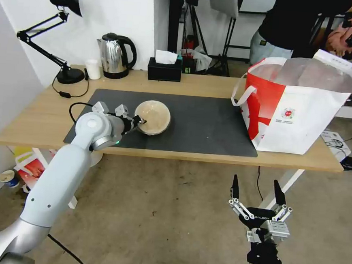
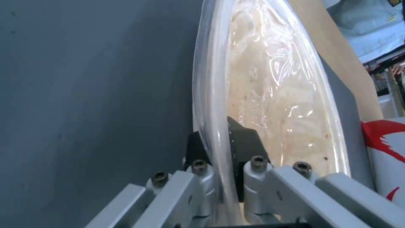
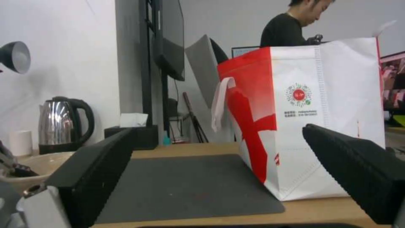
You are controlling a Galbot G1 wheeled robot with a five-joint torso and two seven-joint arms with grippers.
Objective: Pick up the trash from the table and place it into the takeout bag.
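The tan domed round bowl with its clear plastic cover is sitting on the large dark grey mat of the long light-wood table, and the left end effector is pinching its near rim: in the left wrist view the two black pads are lying one on each side of the clear rim, narrowed down onto it. The bowl appears to be resting on the mat, or barely tilted, so I judge the grasp to be made but the carry not yet begun. Beyond the bowl, on the far side from the left end effector and well apart from it, the large white takeout bag with red side panels and white loop handles is standing upright at the mat's end with its mouth gaping and its silver lining showing. What is inside it cannot be seen. This bowl is the one piece of trash I can make out on the table, so it is probably the last to go, though that is a guess. The right end effector is held idle in front of the table's front edge, above the height of the table top, with its fingers spread wide, holding nothing. Behind the left end effector's reach, a steel kettle, a black tissue box, a small white cup and a black desk lamp are lining the table's back edge.
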